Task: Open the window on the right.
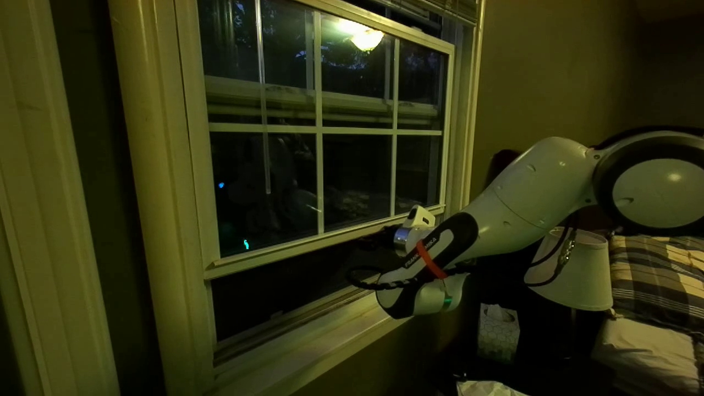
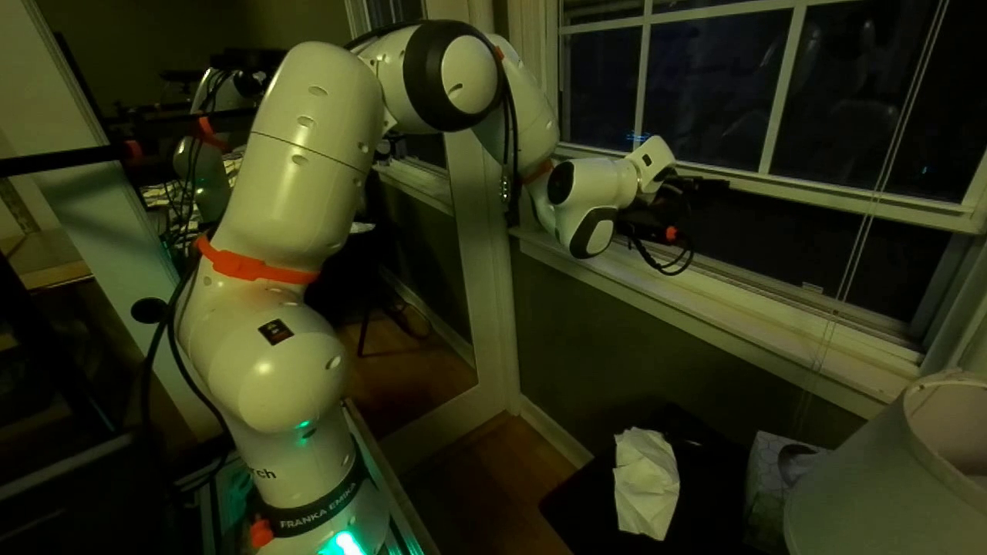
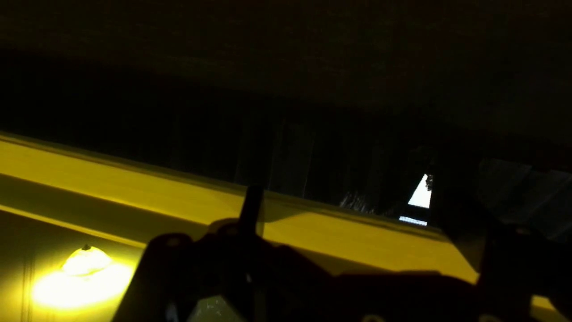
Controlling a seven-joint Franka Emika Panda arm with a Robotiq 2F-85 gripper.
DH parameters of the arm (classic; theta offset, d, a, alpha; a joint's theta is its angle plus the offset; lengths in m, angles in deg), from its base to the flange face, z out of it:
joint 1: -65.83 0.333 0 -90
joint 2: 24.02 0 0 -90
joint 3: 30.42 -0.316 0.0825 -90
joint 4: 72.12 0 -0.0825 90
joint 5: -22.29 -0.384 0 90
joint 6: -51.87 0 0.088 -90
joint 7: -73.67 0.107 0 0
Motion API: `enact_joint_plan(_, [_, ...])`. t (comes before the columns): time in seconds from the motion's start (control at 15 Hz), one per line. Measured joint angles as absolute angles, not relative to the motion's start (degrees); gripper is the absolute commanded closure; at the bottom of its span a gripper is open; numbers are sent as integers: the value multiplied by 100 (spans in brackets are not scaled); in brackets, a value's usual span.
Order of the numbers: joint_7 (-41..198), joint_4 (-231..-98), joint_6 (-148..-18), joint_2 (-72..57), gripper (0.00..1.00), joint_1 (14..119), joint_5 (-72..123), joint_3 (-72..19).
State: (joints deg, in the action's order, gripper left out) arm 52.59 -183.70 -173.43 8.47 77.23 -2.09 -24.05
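The window [image 1: 356, 131] has a cream-white frame and dark panes; it also shows in an exterior view [image 2: 780, 92]. Its lower sash is raised, with a dark gap beneath its bottom rail. My gripper [image 1: 377, 237] is at that rail, toward the far end of the sash; it also shows in an exterior view [image 2: 698, 186]. In the wrist view, which looks upside down, the lit rail [image 3: 313, 226] runs behind the spread fingers of my gripper [image 3: 357, 201]. Nothing is between the fingers. Whether they touch the rail cannot be told.
The window sill [image 2: 740, 320] runs below the gap. Blind cords [image 2: 864, 223] hang before the window. A lamp [image 1: 577, 269], a tissue box [image 1: 498, 333] and crumpled white paper [image 2: 646, 482] are near the wall below. A bed [image 1: 654, 275] lies beyond the lamp.
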Motion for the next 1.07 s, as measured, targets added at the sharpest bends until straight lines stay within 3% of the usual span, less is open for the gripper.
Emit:
enact_joint_plan(0.47, [4379, -19037, -16112, -546, 0, 8201, -2363, -2343])
enact_joint_plan(1.07, [721, -20745, -14799, -3032, 0, 8761, -6710, -2096])
